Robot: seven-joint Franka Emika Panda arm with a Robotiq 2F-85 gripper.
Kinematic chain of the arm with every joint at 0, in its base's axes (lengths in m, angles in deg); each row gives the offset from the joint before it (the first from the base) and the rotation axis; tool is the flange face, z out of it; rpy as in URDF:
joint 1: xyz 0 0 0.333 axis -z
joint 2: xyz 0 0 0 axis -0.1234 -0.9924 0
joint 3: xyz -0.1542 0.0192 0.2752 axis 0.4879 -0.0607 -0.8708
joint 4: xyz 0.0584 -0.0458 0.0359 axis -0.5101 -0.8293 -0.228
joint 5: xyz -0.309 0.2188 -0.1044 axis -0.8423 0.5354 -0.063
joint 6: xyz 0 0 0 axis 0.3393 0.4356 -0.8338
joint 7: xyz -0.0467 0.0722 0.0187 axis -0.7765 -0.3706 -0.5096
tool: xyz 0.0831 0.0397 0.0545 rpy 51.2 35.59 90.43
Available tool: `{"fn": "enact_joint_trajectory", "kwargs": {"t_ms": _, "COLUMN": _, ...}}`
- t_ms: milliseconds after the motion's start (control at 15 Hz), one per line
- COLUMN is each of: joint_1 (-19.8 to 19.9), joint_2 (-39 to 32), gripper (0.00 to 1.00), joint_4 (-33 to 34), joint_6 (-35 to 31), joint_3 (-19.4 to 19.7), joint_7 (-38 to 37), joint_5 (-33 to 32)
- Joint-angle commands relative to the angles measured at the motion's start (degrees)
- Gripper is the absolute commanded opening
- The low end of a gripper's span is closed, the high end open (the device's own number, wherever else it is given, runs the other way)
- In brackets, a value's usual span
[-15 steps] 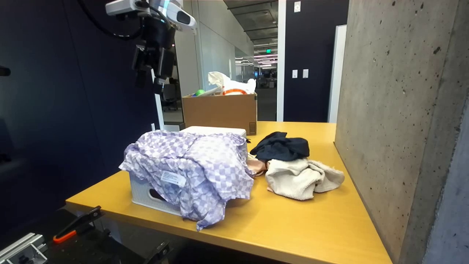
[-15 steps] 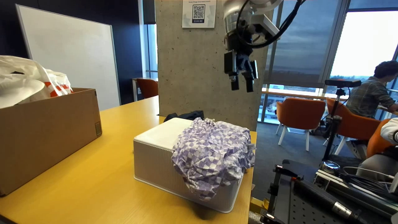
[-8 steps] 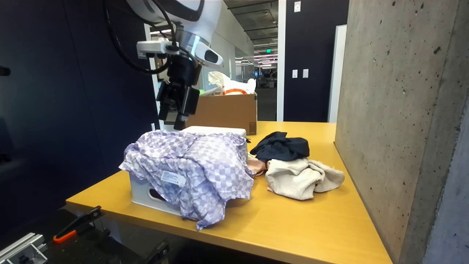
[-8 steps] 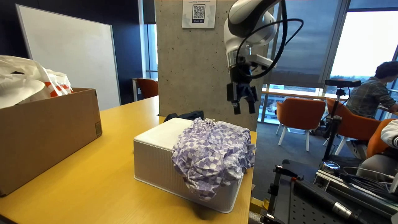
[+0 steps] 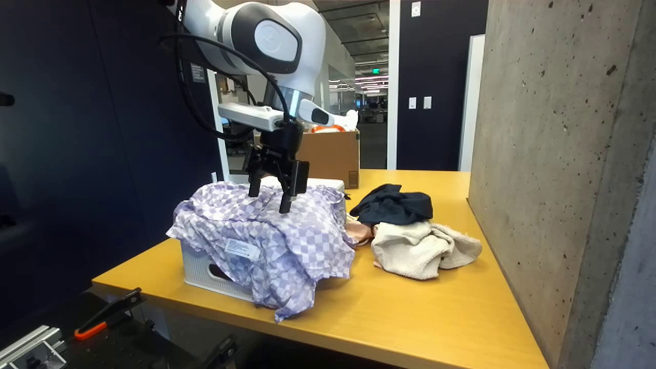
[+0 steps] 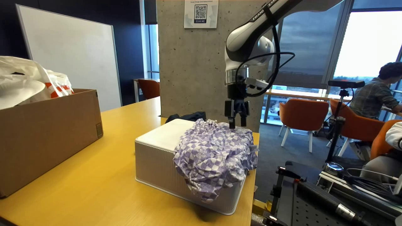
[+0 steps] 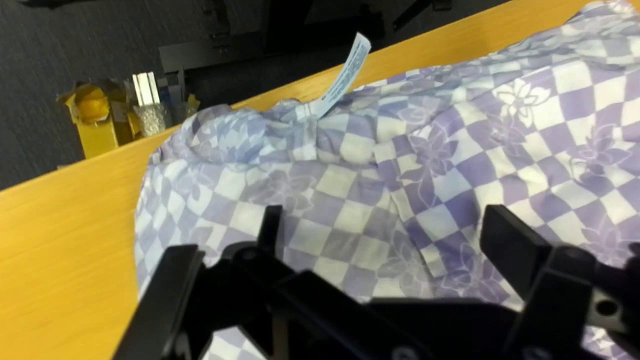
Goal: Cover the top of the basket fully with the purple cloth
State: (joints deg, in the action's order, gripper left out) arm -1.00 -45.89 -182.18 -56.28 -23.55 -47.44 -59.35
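The purple and white checked cloth (image 5: pixel 312 230) lies rumpled over part of the basket and hangs down its side. It also shows in an exterior view (image 6: pixel 204 153) and fills much of the wrist view (image 7: pixel 340 235). The white ribbed basket (image 6: pixel 157 166) stands upside-down or lidded, I cannot tell which; part of its white top (image 6: pixel 168 135) is bare beside the cloth. My gripper (image 5: pixel 269 199) is open, pointing down just over the cloth, also in an exterior view (image 6: pixel 237 123). In the wrist view the gripper (image 7: pixel 387 232) has cloth below its spread fingers; contact is unclear.
A dark cloth (image 5: pixel 394 205) and a cream cloth (image 5: pixel 423 251) lie beside the basket. A cardboard box (image 6: pixel 53 135) with bags stands on the yellow table (image 6: pixel 103 175). A concrete pillar (image 5: pixel 553 154) borders the table. The table edge (image 7: pixel 65 172) runs close to the cloth.
My gripper has come down from high above to just over the cloth, moving right in the exterior view with the loose cloths. It stays open. The cloth and basket have not moved.
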Motion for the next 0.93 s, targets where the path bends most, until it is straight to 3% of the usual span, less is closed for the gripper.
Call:
{"fn": "enact_joint_trajectory", "kwargs": {"t_ms": 0, "joint_1": 1.0, "joint_2": 2.0, "gripper": 1.0, "joint_4": -2.9, "joint_6": -4.3, "joint_3": -1.6, "joint_7": 6.8, "joint_5": 1.7}}
{"fn": "enact_joint_trajectory", "kwargs": {"t_ms": 733, "joint_1": 0.8, "joint_2": 2.5, "gripper": 1.0, "joint_4": -5.7, "joint_6": -8.2, "joint_3": -5.2, "joint_7": 17.7, "joint_5": 7.4}}
{"fn": "enact_joint_trajectory", "kwargs": {"t_ms": 800, "joint_1": 0.8, "joint_2": 2.6, "gripper": 0.75, "joint_4": -5.8, "joint_6": -8.3, "joint_3": -5.2, "joint_7": 18.1, "joint_5": 7.3}}
{"fn": "enact_joint_trajectory", "kwargs": {"t_ms": 867, "joint_1": 0.8, "joint_2": 2.7, "gripper": 0.72, "joint_4": -5.9, "joint_6": -8.2, "joint_3": -5.3, "joint_7": 18.5, "joint_5": 7.2}}
